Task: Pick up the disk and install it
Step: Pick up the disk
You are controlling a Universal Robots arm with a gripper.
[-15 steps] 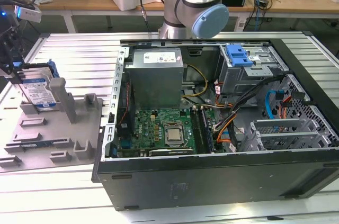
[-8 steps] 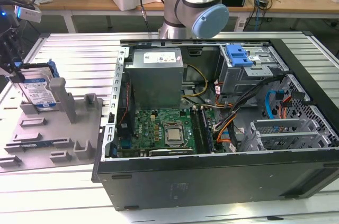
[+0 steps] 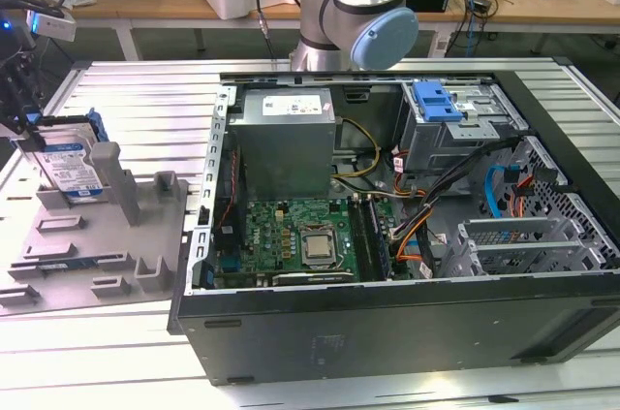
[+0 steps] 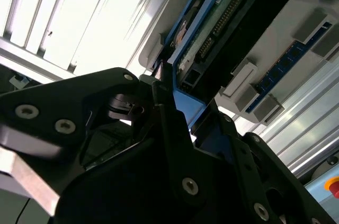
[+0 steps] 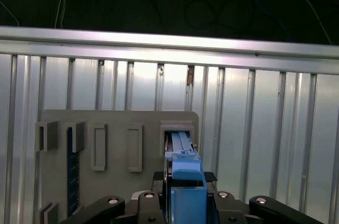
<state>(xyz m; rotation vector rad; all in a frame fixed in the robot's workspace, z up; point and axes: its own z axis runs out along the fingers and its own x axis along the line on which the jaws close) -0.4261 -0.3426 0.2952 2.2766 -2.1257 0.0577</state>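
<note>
1. Exterior view: the disk [image 3: 70, 166] stands on edge in a grey holder plate [image 3: 145, 236], which lies near the edge of the slatted metal table [image 3: 126, 90] on the exterior view's left. The disk's white-and-blue label faces the camera and a blue carrier frame runs around it.
2. The tool [image 3: 29, 129] is at the disk's upper edge. The disk's lower edge meets the holder, and whether it is fully seated in the slot cannot be told.
3. First wrist view: the tool [image 5: 185, 179] is clamped on the blue frame, with a dark finger pressed against each side. The disk [image 5: 183, 150] reaches from the tool down to the slot in the holder plate [image 5: 116, 123].
4. Second wrist view: the tool [image 4: 175, 107] grips the frame's end, and the disk's [image 4: 222, 17] underside circuit board shows.
5. An open computer case [image 3: 387, 332] lies just beside the holder plate, toward the exterior view's right. It holds a motherboard [image 3: 281, 236], a power supply [image 3: 286, 139] and a blue caddy [image 3: 436, 100] in its drive bay.
</note>
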